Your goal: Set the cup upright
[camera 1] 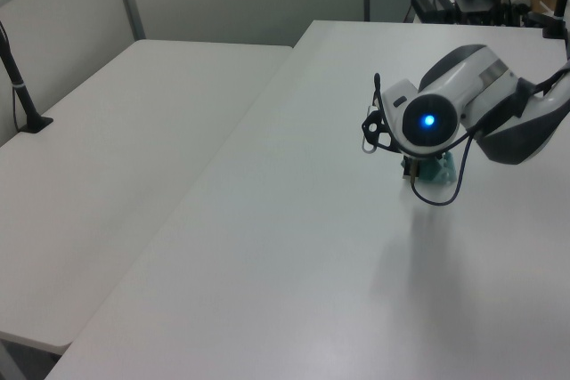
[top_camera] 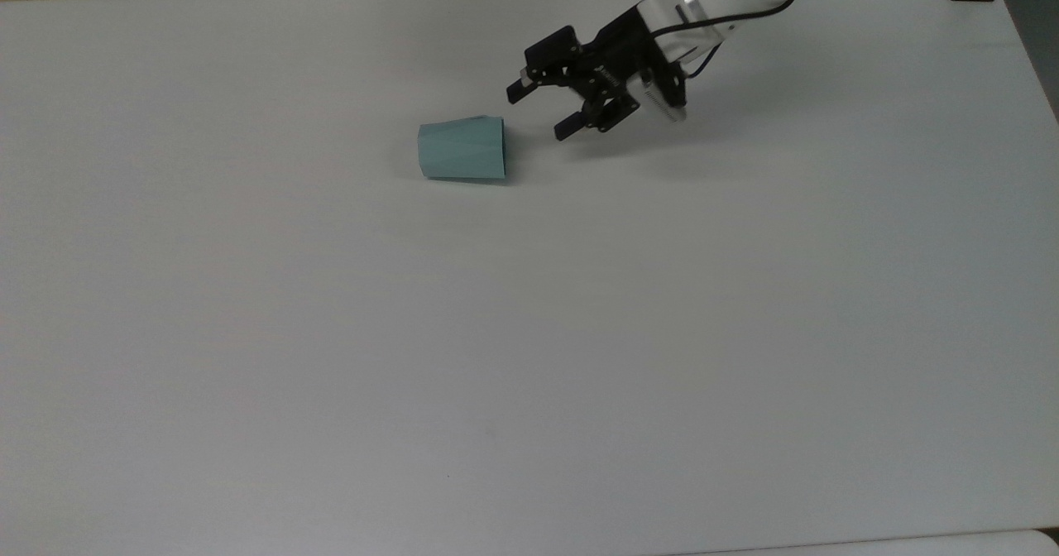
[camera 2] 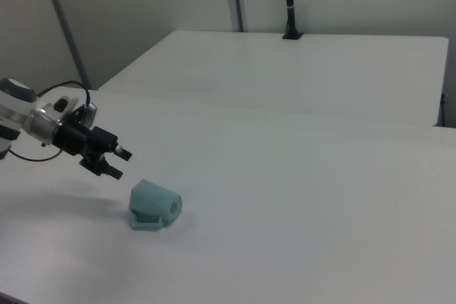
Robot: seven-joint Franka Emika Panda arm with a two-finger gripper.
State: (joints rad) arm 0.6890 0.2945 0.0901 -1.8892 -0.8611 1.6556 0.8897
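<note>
Upper centre of top view: cup [top_camera: 462, 149] on its side on surface [top_camera: 529, 333]; gripper [top_camera: 539, 112] open, empty, beside rim. Uprighting undone.

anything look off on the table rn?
Only the cup: it lies tipped on its side on the table, wide end toward the open end effector, which is not touching it. No spill or damage visible.

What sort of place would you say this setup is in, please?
Probably a robotics lab or test room. A robot arm with its gripper open works over a bare white table that bears one tipped cup. A second white table stands nearby, against plain partition walls.
</note>
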